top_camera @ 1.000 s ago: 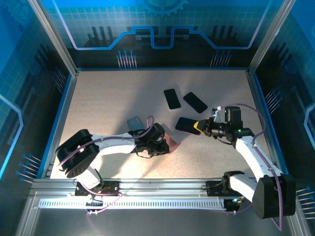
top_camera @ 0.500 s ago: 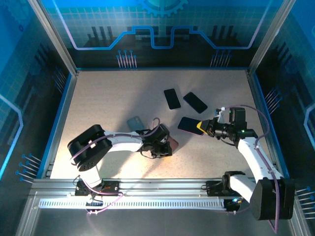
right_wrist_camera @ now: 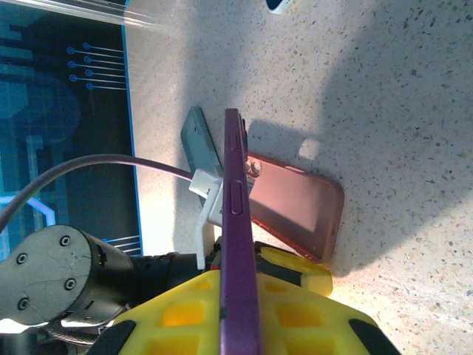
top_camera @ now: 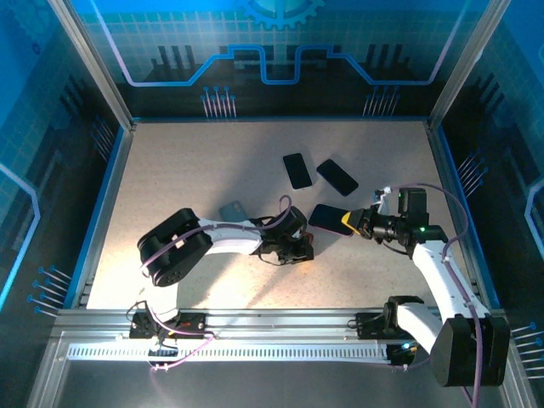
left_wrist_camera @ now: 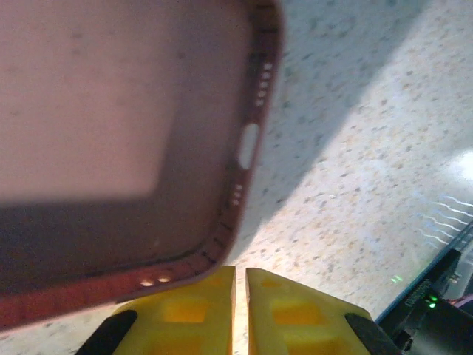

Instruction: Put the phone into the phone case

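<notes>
Overhead, the right tool (top_camera: 350, 223) is clamped on the slim dark-purple phone (top_camera: 325, 216), holding it above the speckled counter (top_camera: 187, 170) near the left tool (top_camera: 297, 248). From the left wrist, that tool's jaws stand almost together at the rim of the soft pink silicone case (left_wrist_camera: 111, 111); whether they pinch it, I cannot tell. From the right wrist, the phone stands edge-on over the case. It looks rigid and slick, best held by its long edges, while the light, floppy case likely needs pinning.

White arms (top_camera: 229, 242), purple cables (right_wrist_camera: 111, 160), yellow claw fingers (left_wrist_camera: 185, 310)
</notes>
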